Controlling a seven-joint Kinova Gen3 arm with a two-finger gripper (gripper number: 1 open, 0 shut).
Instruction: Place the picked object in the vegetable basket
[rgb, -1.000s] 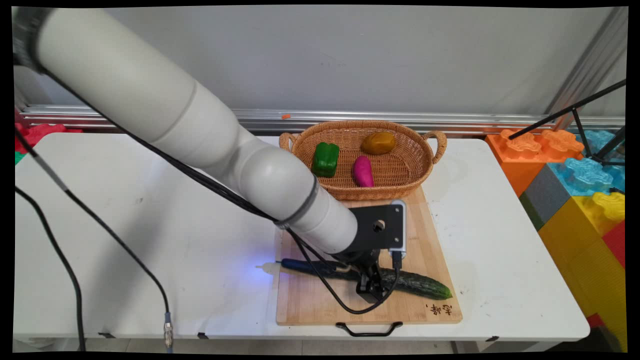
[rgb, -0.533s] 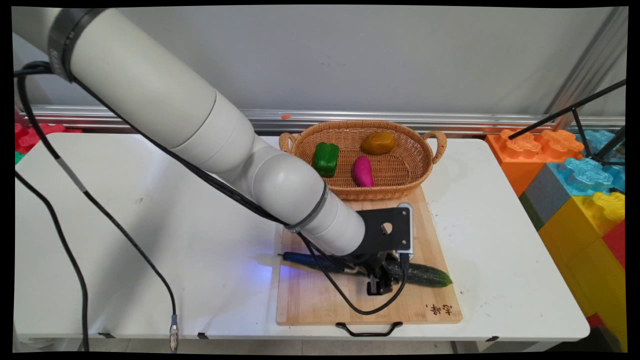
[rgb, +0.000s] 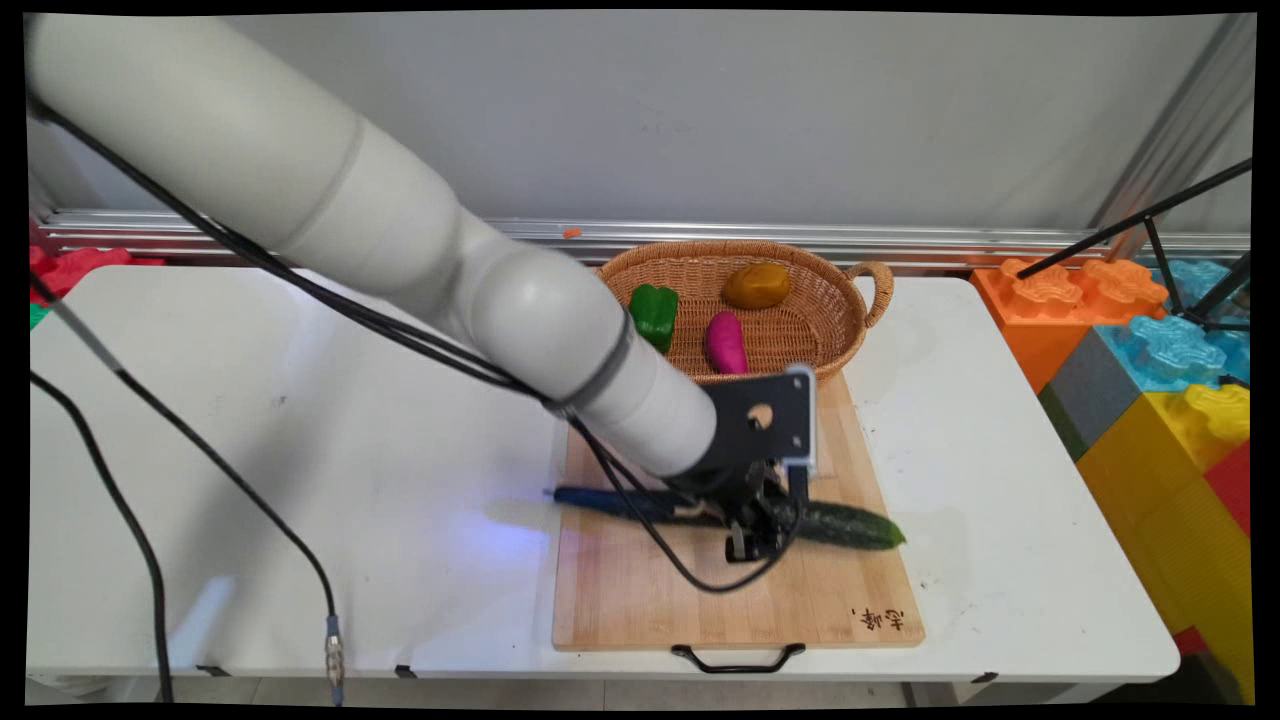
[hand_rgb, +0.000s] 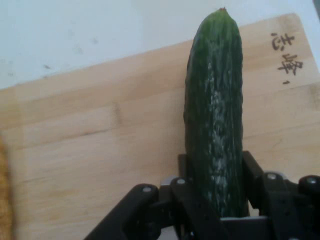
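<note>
The hand (rgb: 752, 535) is clamped on the cucumber (hand_rgb: 215, 120), with one finger (hand_rgb: 192, 192) on each long side of it, so the cucumber sits snug in the middle and cannot roll away. The cucumber is over the wooden board (rgb: 620, 600), about halfway across it, and its far tip sticks out to the right past the hand (I cannot tell if it rests on the board or is lifted a little). The cucumber's other end, which looks blue, sticks out to the left past the hand, about as far as the board's left edge. Behind the board is a woven basket (rgb: 835, 330) touching the board's back edge. It holds a green pepper (rgb: 655, 312), a purple eggplant (rgb: 726, 343) and a brown potato (rgb: 757, 285), all kept together by the basket's wall. The arm slants down from the upper left, and its wrist bends so the hand points down at the board. Black cables hang from the arm.
</note>
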